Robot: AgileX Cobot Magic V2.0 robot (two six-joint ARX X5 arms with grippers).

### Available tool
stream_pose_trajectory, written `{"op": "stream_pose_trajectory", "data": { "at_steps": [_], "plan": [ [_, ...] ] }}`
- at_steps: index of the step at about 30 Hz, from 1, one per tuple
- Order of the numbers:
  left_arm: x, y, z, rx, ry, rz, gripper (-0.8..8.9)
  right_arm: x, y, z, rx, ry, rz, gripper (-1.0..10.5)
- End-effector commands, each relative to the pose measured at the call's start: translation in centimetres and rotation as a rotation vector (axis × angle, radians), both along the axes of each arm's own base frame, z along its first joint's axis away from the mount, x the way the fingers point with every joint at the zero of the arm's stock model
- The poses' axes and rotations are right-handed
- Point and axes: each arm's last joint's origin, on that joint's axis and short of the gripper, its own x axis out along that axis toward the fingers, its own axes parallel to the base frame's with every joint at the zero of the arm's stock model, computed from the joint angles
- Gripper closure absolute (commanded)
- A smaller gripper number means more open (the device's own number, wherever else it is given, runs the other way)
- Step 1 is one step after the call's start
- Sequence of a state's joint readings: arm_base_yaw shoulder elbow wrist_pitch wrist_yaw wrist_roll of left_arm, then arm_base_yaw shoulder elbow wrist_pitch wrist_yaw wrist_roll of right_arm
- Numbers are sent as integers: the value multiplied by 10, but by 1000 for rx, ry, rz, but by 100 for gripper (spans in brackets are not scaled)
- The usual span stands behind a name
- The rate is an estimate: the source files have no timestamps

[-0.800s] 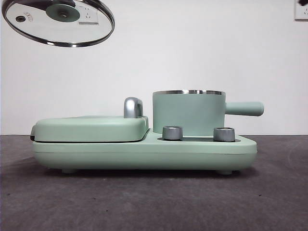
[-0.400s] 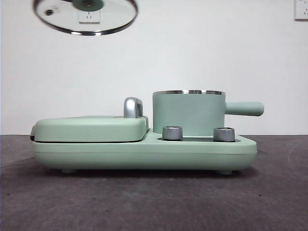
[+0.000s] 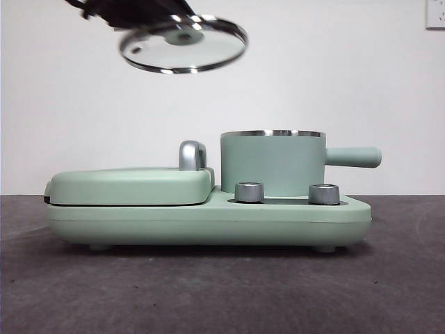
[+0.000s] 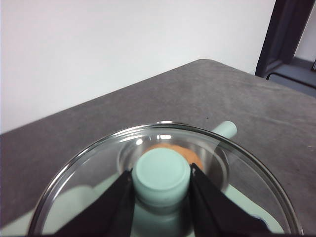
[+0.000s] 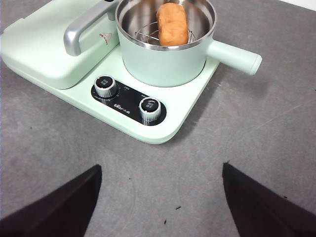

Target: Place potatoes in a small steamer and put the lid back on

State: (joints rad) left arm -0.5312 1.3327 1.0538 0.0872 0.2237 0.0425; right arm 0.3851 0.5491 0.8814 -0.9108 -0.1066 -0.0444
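So the potato (image 5: 172, 23) is already sitting in the small steamer (image 3: 272, 164), lying on the wire rack inside, and what's left is getting the lid (image 3: 183, 45) back on. The left pincer (image 4: 161, 183) has its jaws clamped on either side of the lid's mint-green knob (image 4: 162, 173) and is holding the lid up in the air, off to the griddle side of the pot and well above the rim. It hangs a bit tilted in the front view. The right pincer (image 5: 160, 197) is spread wide and empty, hovering over the tabletop (image 5: 266, 128) in front of the appliance, just waiting. To do this bit well I'd say: carry the lid across until the knob is centred over the pot, level it out, then come straight down so the steel rim seats all the way round. Through the glass the potato looks roughly under the knob, but that angle is skewed so I wouldn't trust it. Let go only once it's resting flat.
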Motion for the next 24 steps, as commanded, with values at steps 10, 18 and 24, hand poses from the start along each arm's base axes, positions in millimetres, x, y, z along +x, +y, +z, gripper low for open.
{"op": "stream_pose_trajectory", "data": {
  "at_steps": [10,18,24],
  "plan": [
    [60,-67,21,5,-105,-74,804,0,0,1,6,5,-5,562],
    [83,-98,-3,28,-88,-106,804,-1,0,0,-2,25,-5,562],
    [93,-108,-26,43,-71,-112,805,-2,-1,-2,-9,41,-5,562]
  ]
}}
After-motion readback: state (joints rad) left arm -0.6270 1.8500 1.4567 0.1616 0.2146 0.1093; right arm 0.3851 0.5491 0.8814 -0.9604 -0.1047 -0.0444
